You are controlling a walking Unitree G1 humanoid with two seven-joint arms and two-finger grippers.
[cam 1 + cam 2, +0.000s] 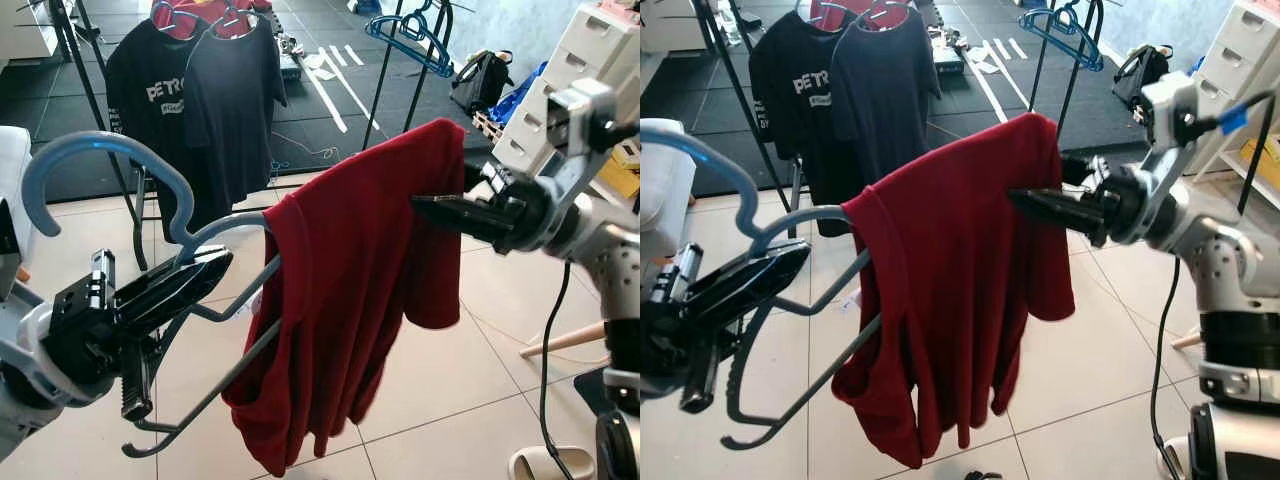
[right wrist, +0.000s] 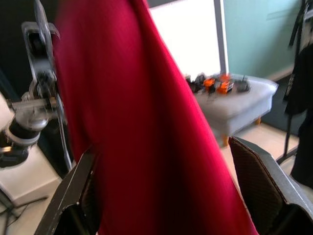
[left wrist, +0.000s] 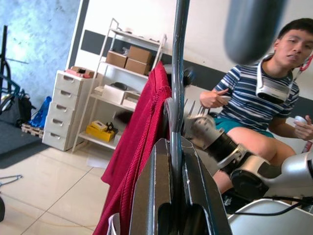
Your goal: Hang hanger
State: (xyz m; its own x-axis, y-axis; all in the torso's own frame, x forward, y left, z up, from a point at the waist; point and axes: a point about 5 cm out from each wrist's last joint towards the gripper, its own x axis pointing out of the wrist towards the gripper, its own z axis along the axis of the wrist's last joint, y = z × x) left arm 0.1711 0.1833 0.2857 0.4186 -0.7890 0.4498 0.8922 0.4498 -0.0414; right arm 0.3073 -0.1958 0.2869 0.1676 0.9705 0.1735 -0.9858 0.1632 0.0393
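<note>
A red T-shirt (image 1: 350, 300) hangs on a grey-blue hanger (image 1: 90, 150), held up in front of me over the tiled floor. My left gripper (image 1: 220, 262) is shut on the hanger's neck just below the hook. The hanger's metal bar (image 3: 178, 73) runs up between the fingers in the left wrist view. My right gripper (image 1: 425, 203) is at the shirt's far shoulder, near the sleeve. It is open, with the red cloth (image 2: 146, 122) lying between its two fingers. A clothes rack (image 1: 100, 100) with black T-shirts (image 1: 215, 90) stands behind.
Blue hangers (image 1: 410, 35) hang on the right end of the same clothes rack. A black bag (image 1: 480, 80) and white drawers (image 1: 590, 60) stand at the right. A slipper (image 1: 550, 462) lies by my right side. A seated person (image 3: 264, 98) is behind the right arm.
</note>
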